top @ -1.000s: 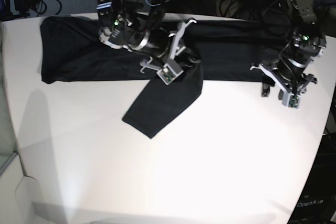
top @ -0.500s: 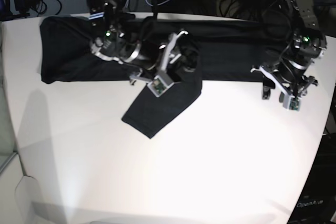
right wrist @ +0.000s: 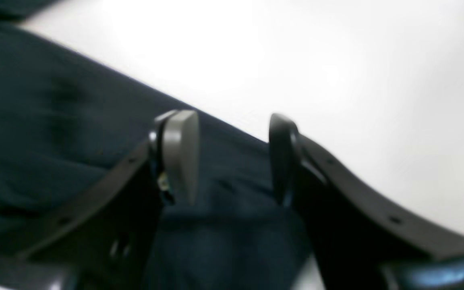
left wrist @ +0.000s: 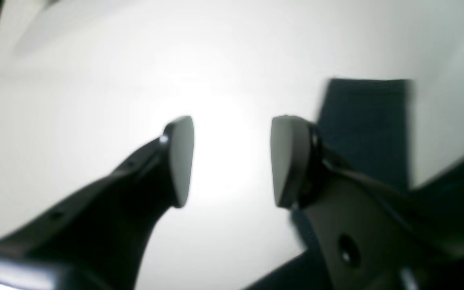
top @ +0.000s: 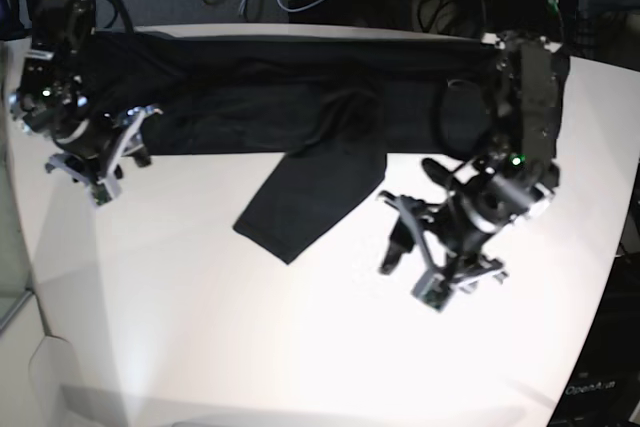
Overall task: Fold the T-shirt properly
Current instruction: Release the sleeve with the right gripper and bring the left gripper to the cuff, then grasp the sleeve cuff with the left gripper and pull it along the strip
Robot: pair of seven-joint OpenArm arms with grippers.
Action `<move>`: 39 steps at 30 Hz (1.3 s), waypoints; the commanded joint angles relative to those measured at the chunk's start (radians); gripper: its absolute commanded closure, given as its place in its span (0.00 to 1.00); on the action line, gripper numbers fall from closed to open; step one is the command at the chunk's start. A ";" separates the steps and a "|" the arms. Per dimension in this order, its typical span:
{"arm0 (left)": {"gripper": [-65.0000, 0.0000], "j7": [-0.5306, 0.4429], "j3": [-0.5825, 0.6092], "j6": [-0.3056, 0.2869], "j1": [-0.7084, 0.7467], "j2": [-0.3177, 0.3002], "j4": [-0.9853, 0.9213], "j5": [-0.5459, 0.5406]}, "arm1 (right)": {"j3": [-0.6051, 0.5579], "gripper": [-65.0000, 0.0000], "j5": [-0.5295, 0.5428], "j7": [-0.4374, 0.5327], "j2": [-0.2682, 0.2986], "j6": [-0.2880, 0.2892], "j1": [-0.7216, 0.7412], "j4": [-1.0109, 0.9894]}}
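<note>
The white, smooth table (top: 300,347) carries the plain black long-sleeved T-shirt (top: 300,107) of thin soft knit, stretched along the far edge with 1 sleeve flopped forward. Judging by this, sleeve folding is in hand; next needs a grasp on that sleeve. The left gripper (top: 432,259) and right gripper (top: 100,162) both gape, empty.
</note>
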 commanded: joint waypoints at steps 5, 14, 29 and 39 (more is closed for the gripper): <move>0.54 -0.021 0.155 0.118 -0.145 0.061 -0.136 0.055 | 0.165 0.54 0.011 0.016 0.029 0.003 -0.051 0.060; 0.55 -0.023 0.342 0.232 -0.168 0.276 -0.376 0.264 | 0.334 0.54 0.006 -0.028 0.025 0.003 -0.060 0.097; 0.55 -0.093 0.353 0.400 -0.127 0.306 -0.610 0.218 | 0.333 0.54 0.011 -0.051 0.012 0.003 -0.051 0.133; 0.55 -0.165 0.376 0.450 -0.136 0.306 -0.621 0.126 | 0.333 0.54 0.011 -0.051 0.002 0.003 -0.049 0.133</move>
